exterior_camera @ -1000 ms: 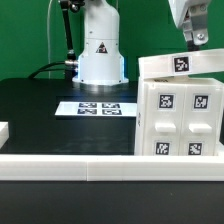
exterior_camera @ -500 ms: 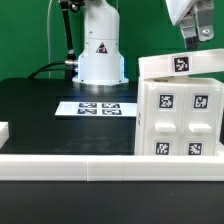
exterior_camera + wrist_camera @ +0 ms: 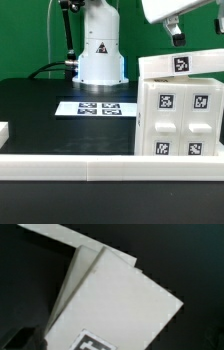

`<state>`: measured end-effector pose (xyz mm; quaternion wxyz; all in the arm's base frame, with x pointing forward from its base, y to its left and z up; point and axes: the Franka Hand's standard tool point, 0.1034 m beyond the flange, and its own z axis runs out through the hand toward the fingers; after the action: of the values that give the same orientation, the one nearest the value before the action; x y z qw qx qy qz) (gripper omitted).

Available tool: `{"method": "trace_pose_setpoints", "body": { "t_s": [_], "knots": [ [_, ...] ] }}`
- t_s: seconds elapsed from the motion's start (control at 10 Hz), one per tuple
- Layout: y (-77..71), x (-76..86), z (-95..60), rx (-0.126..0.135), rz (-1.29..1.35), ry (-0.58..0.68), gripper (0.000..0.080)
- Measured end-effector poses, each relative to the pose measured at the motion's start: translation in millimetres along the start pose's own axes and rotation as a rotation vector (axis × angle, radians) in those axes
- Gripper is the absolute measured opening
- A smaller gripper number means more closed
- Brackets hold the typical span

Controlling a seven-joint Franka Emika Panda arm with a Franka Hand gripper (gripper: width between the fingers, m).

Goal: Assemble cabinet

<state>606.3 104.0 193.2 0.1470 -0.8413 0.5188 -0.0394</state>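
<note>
White cabinet (image 3: 181, 122) with black-and-white tags (image 3: 167, 100), on a seemingly black table (image 3: 40, 112).

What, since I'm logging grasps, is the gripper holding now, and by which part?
Nothing is held. The gripper hangs above the cabinet, apart from its top edge, and nothing hangs from its fingers. Whether they are open cannot be told.

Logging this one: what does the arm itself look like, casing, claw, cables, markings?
The arm's base is a smooth, rounded white casing with a small dark triangular sticker on its front. Dark cables run down beside it on the exterior view's left. The wrist housing at the top is white too, and the claw below it is light grey with black fingertip pads.
</note>
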Motion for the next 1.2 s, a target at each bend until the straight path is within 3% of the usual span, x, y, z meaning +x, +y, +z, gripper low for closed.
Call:
{"method": "trace_pose_setpoints", "body": {
  "t_s": [0.3, 0.6, 1.0, 1.2],
  "knots": [
    [0.7, 0.4, 0.3, -0.006, -0.348, 0.0, 0.0797],
    [-0.7, -2.3, 0.5, -0.041, -0.657, 0.004, 0.0797],
    [-1.0, 0.2, 1.1, -0.048, -0.928, -0.001, 0.0797],
    [0.5, -1.0, 2.8, -0.073, -1.116, 0.004, 0.0797]
  ]
}}
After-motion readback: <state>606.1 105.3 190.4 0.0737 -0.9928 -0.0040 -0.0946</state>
